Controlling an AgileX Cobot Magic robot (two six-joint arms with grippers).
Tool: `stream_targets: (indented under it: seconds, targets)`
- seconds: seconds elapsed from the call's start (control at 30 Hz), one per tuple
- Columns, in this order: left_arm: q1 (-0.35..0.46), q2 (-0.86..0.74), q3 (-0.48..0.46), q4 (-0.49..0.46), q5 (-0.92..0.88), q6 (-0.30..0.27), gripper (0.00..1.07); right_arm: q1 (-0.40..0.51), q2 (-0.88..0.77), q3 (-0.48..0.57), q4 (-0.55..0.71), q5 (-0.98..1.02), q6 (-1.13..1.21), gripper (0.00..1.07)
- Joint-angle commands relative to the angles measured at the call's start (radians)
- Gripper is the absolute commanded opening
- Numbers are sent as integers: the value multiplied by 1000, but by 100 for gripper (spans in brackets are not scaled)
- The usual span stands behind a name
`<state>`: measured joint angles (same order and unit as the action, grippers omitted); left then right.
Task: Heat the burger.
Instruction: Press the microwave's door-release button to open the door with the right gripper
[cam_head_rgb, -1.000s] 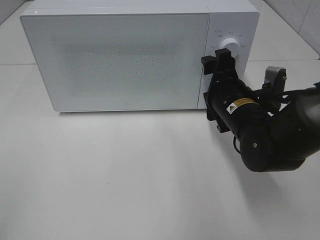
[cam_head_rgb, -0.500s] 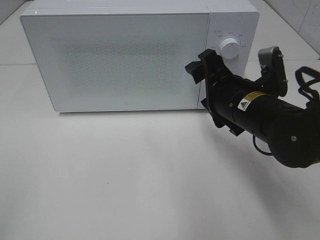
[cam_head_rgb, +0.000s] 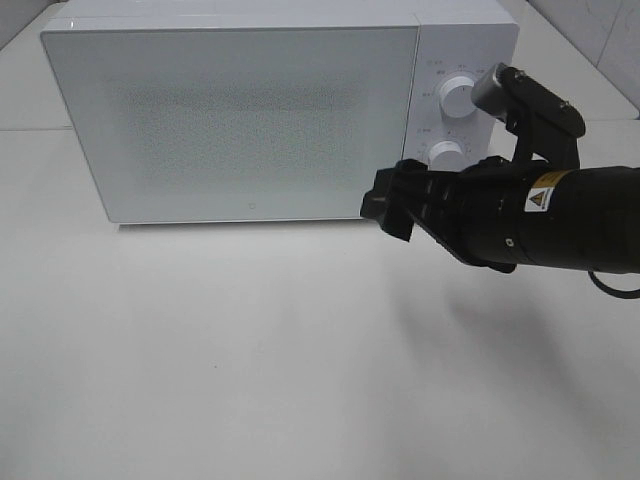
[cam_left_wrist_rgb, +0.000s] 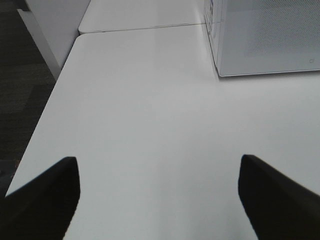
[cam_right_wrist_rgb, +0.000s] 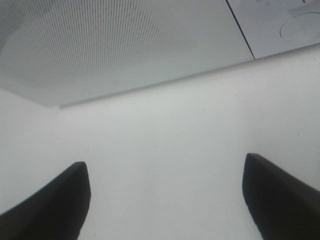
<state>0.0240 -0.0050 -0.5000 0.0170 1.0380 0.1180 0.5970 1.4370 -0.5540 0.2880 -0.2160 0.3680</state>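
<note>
**Exterior high view.** One white microwave (cam_head_rgb: 240, 120), door closed, stands at 11 o'clock on the white table (cam_head_rgb: 250, 350). Its panel at 1 o'clock carries two knobs, the upper dial (cam_head_rgb: 457, 93) and the lower dial (cam_head_rgb: 447, 153). One arm is seen, entering from 3 o'clock. The right gripper (cam_head_rgb: 385, 210) points toward 9 o'clock in front of the door's lower corner.

**Right wrist view.** Its two dark fingers (cam_right_wrist_rgb: 50, 200) stand well apart with only bare table between them, near the door's bottom edge.

**Left wrist view.** Only here does the left gripper (cam_left_wrist_rgb: 157, 200) appear, jaws apart and empty, with the table edge and dark floor (cam_left_wrist_rgb: 20, 75) beyond.

The burger appears in no view, so its place cannot be told.
</note>
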Motion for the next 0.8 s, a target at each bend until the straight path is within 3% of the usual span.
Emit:
stream_targets:
  seconds: [0.03, 0.17, 0.2, 0.33, 0.5, 0.8]
  targets:
    - [2, -20, 2, -1, -2, -6, 80, -3, -49, -4, -47, 135, -121, 76]
    - [2, -20, 2, -1, -2, -6, 80, -4, -85, -31, -141, 283, -135, 76]
    - [2, -20, 2, -1, -2, -6, 80, -4, -104, -62, -231, 390, -125, 76]
    - [2, -20, 2, -1, -2, -6, 80, -4, -142, -140, -355, 634, -111, 76]
    - [2, -20, 2, -1, -2, -6, 80, -4, -225, -186, -413, 824, -112, 76]
    - [2, -20, 2, -1, -2, -6, 80, -1, -413, -177, -415, 1037, -154, 76]
